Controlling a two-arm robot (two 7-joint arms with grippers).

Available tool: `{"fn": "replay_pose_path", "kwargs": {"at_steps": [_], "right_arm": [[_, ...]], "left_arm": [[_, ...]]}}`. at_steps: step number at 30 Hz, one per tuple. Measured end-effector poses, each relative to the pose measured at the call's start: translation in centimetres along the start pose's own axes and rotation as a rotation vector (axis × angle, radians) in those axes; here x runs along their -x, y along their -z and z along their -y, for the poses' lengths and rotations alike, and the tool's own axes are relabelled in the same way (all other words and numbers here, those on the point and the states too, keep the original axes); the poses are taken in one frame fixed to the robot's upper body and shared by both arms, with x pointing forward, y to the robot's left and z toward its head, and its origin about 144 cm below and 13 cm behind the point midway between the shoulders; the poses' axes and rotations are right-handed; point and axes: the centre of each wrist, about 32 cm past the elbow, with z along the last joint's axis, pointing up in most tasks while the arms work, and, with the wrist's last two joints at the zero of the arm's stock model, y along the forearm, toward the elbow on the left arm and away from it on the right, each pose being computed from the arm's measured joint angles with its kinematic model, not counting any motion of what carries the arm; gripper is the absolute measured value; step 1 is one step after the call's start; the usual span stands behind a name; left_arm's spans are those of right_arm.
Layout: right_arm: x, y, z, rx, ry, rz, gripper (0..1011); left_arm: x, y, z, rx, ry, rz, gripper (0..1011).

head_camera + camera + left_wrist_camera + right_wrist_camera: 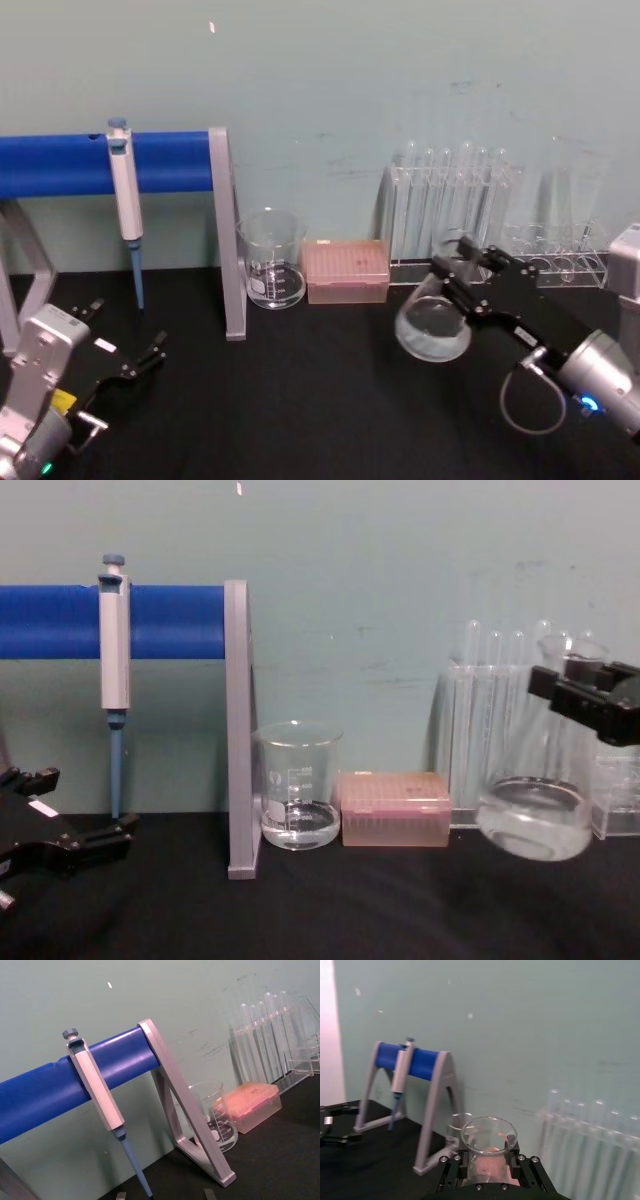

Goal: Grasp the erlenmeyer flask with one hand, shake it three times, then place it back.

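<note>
Clamping tilted erlenmeyer flask [432,328] neck: R claw [458,262], stretched fwd; L claw [122,332] parked, wide.

Beaker [272,262] at nine o'clock of the pink tip box [346,270], test tubes [450,200] at three; pipette [124,195] hangs on blue stand [60,165].

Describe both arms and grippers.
Both grippers are black, flat-fingered. The left gripper bears a white label; its silver wrist has a yellow sticker. The right gripper trails a looped grey cable from a silver wrist with a blue light.
</note>
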Motion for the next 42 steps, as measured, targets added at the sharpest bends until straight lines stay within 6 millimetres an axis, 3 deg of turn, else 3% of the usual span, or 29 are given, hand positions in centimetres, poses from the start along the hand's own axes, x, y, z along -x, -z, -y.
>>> {"fn": "replay_pose_path", "kwargs": {"at_steps": [17, 42], "right_arm": [[-0.2, 0.1, 0.3, 0.011, 0.042, -0.010, 450], [4.0, 0.8, -3.3, 0.015, -0.325, -0.070, 450]], "left_arm": [[0.0, 0.0, 0.0, 0.000, 0.000, 0.000, 1001], [0.0, 0.0, 0.0, 0.000, 0.000, 0.000, 1001]]}}
